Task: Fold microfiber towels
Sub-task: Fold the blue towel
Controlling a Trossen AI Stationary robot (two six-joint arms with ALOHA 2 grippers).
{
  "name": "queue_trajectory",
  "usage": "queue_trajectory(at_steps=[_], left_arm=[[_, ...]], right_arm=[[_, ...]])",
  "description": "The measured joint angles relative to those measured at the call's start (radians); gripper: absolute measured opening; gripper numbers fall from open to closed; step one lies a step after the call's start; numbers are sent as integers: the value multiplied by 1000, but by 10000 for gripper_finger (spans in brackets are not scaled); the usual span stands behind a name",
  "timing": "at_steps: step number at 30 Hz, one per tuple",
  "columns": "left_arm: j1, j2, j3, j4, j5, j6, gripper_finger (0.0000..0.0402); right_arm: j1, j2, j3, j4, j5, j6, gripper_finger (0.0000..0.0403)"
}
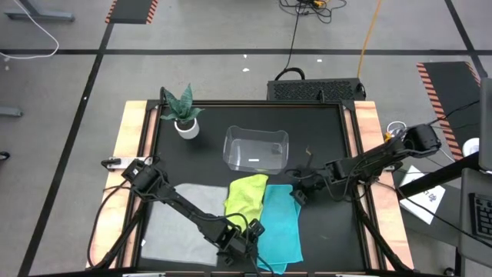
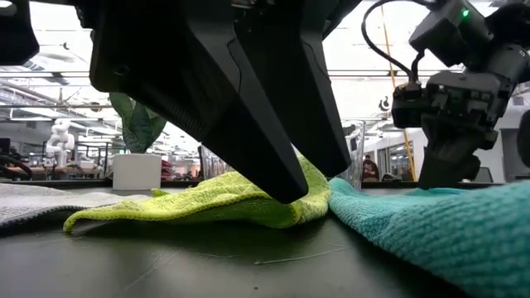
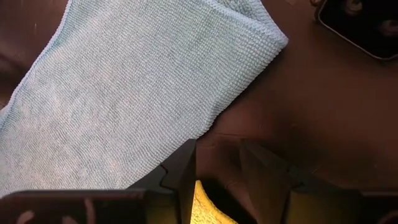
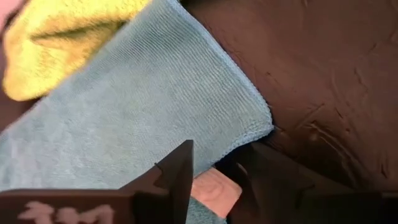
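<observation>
Black table (image 1: 323,138) carries three towels (image 1: 278,223), bin (image 1: 255,148), seemingly potted plant (image 1: 183,113).

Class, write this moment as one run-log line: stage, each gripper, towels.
stage: folding teal towel | left gripper: at its near edge | right gripper: at its far corner | yellow-green towel: bunched | grey towel: flat

Overhead, table-level, two close wrist views
</observation>
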Motion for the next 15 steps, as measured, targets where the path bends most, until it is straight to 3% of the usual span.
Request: queue_trajectory(at_steps=[4,9,15], left_arm=[[0,0,0,-7,0,0,127],[-5,0,0,-30,2,-3,127],[-30,0,-1,-21,0,31,127]], right_arm=[[-16,20,1,18,1,8,95],[-23,-10,9,88,-2,-29,12],[-23,-87,81,100,-5,-79,3]])
